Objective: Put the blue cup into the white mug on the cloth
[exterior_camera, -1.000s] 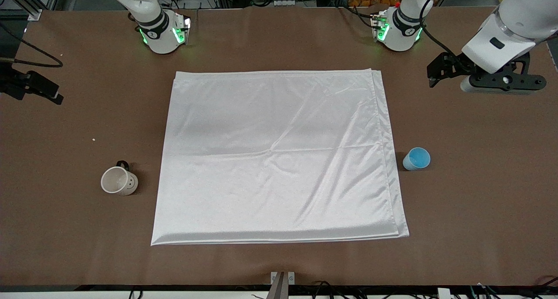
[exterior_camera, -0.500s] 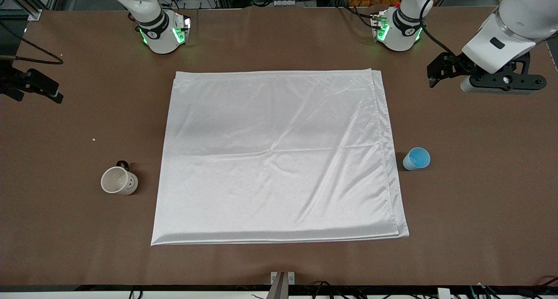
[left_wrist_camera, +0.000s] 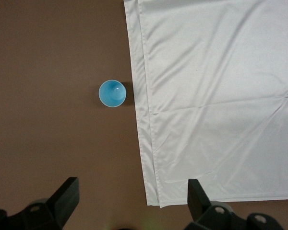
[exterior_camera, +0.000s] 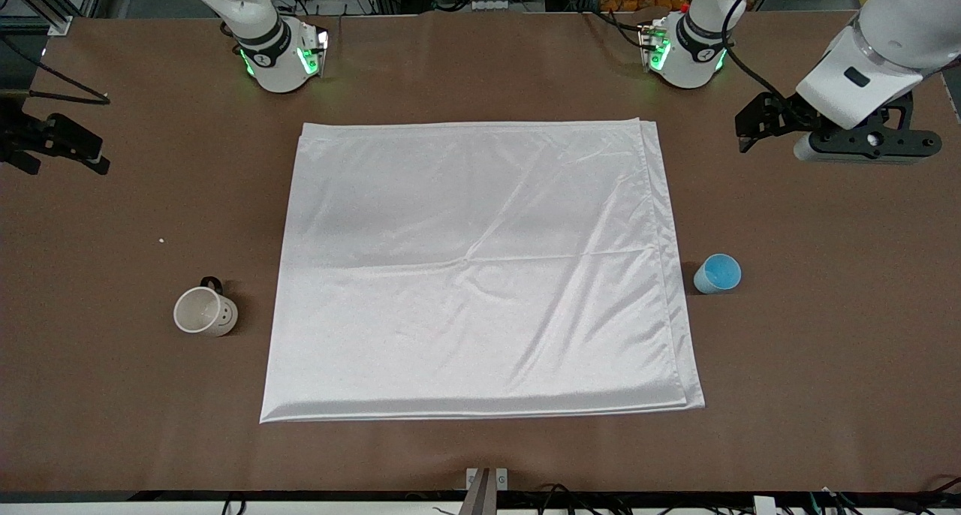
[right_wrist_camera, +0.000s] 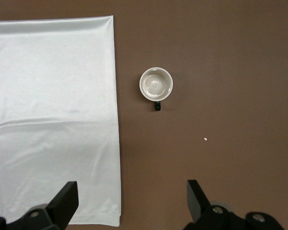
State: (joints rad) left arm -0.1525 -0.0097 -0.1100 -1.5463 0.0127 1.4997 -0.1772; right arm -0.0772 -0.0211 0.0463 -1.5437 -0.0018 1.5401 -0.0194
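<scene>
Both grippers, left (left_wrist_camera: 129, 196) and right (right_wrist_camera: 129, 196), hover spread wide; center over blue cup (exterior_camera: 718, 273) and white mug (exterior_camera: 204, 311) before descending.

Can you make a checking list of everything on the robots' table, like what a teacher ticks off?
Surface: brown table, flat and bare around the cloth.
Cloth: white, creased, lying flat mid-table with nothing on it.
Mug: upright and empty, on the table beside the cloth, toward the right arm's end.
Cup: blue, upright, on the table beside the cloth, toward the left arm's end.
Clutter: a white crumb near the mug.
Left pincer: open, high over the table near the cup, holding nothing.
Right pincer: open, high over the table near the mug, holding nothing.
Cables: black cables by the arm bases and along the table edges.
Surroundings: metal frames above the table's top edge.
</scene>
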